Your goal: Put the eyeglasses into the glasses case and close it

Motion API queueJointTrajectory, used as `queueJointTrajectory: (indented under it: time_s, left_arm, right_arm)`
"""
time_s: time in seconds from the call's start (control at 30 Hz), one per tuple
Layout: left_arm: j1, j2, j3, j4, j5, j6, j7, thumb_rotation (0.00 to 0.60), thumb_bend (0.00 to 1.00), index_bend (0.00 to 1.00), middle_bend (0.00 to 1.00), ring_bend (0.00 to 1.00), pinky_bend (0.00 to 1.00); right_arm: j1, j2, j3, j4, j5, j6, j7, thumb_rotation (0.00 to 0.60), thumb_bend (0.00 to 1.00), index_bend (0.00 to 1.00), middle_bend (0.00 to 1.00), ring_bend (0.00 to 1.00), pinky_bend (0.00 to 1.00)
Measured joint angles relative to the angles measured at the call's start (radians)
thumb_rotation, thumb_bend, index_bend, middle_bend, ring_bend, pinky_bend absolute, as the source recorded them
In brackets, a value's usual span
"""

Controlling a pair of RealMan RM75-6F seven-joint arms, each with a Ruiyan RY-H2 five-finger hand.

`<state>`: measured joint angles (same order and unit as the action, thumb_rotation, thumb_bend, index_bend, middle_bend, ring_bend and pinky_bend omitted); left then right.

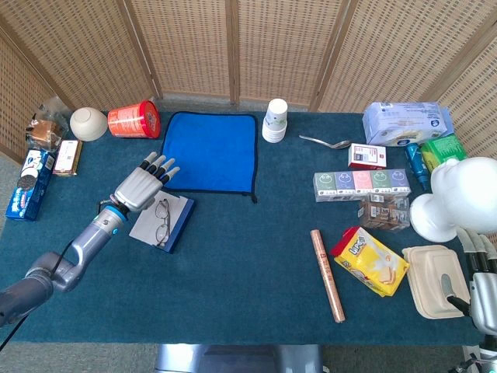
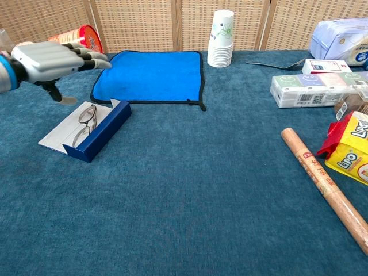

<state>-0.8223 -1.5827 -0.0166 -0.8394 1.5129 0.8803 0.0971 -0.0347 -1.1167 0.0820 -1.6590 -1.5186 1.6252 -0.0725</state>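
Glasses [image 2: 84, 123] lying in open case [image 2: 86, 132], on the pale lining by the navy wall. Left robot hand [image 2: 50, 60] just beyond case, fingers spread, empty. Blue cloth [image 2: 150, 76] behind case. Right robot hand [image 1: 481, 289] at counter's edge, state unclear.

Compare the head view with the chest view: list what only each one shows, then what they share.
Only the head view shows the right hand, the white bowl, the snack packs at the table's left edge and the beige clamshell box. The chest view shows nothing of its own. Both show the left hand above the open glasses case with the eyeglasses in it, and the blue cloth.
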Motion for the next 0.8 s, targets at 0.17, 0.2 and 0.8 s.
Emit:
queueJointTrajectory:
  time_s: [0.17,0.2,0.8]
  left_arm:
    - [0.012,-0.004,0.020,0.008,-0.003,-0.033,0.002,0.600,0.27,0.00,0.00,0.00,0.00]
    - [0.012,-0.007,0.022,0.010,-0.004,-0.036,0.001,0.600,0.27,0.00,0.00,0.00,0.00]
    - [-0.027,-0.068,0.017,0.045,0.014,-0.049,0.023,0.600,0.27,0.00,0.00,0.00,0.00]
  right_arm:
    - [0.005,-0.005,0.002,0.005,0.001,-0.006,0.002,0.600,0.40,0.00,0.07,0.09,0.28]
    - [0.004,-0.005,0.002,0.005,0.002,-0.005,0.002,0.600,0.40,0.00,0.07,0.09,0.28]
    - [-0.020,-0.003,-0.004,0.019,0.010,0.017,0.024,0.600,0.40,0.00,0.07,0.09,0.28]
